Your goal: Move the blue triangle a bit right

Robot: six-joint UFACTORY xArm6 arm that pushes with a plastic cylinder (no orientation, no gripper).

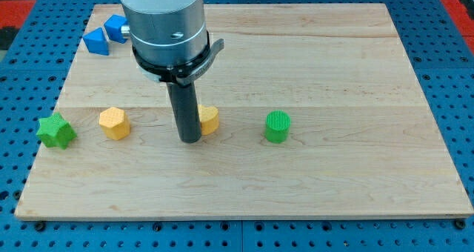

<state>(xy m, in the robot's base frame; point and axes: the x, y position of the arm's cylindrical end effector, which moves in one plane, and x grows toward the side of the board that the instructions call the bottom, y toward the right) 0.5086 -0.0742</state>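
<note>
My tip point(190, 139) is a bare rod with nothing to open or pinch, touching a yellow block point(209, 120) mid-desk point(333, 74); the blue triangle point(96, 42) lies well up-left, needing approach from its left side.

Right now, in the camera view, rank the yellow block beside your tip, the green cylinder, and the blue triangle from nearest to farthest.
From my tip:
1. Yellow block, touching on the view's right.
2. Green cylinder, further right.
3. Blue triangle, top left corner.
</note>
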